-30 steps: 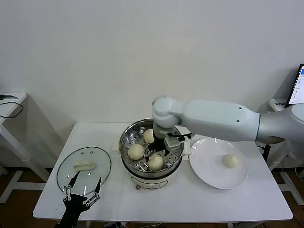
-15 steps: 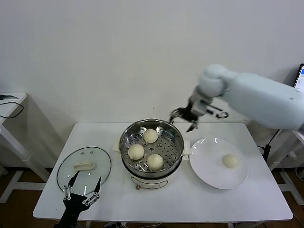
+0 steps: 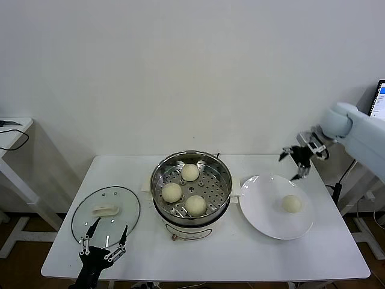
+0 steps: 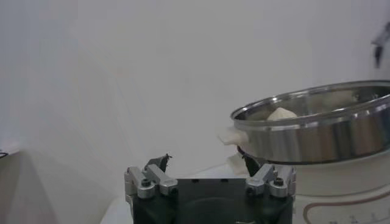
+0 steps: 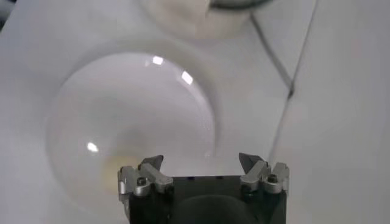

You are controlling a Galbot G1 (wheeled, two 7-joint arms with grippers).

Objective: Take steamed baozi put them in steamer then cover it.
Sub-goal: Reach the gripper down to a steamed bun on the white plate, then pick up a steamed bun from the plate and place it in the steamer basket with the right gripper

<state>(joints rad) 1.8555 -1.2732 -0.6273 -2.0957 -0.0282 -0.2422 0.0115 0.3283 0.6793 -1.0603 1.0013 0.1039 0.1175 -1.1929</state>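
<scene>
The steel steamer (image 3: 155, 180) stands mid-table with three baozi on its perforated tray: one at the back (image 3: 190, 172), one on the left (image 3: 172, 192) and one at the front (image 3: 195, 205). A fourth baozi (image 3: 292, 203) lies on the white plate (image 3: 264, 211) to the right. The glass cover (image 3: 120, 201) rests flat on the table at the left. My right gripper (image 3: 299, 159) (image 5: 202, 161) hangs open and empty in the air above the plate's (image 5: 131, 115) far edge. Near the front edge, just before the cover, my left gripper (image 3: 103, 241) (image 4: 207, 164) is open and empty. It faces the room's back wall.
A side table with a cable (image 3: 12, 129) stands at far left. A monitor (image 3: 378, 108) sits at far right behind the right arm. A thin dark cable (image 5: 286, 73) hangs beside the table's right edge. Bare tabletop (image 3: 240, 253) lies in front of steamer and plate.
My right gripper rose out of the steamer and swung far to the right, ending open above the plate's far edge. The three baozi stayed in the steamer. The left arm has not moved.
</scene>
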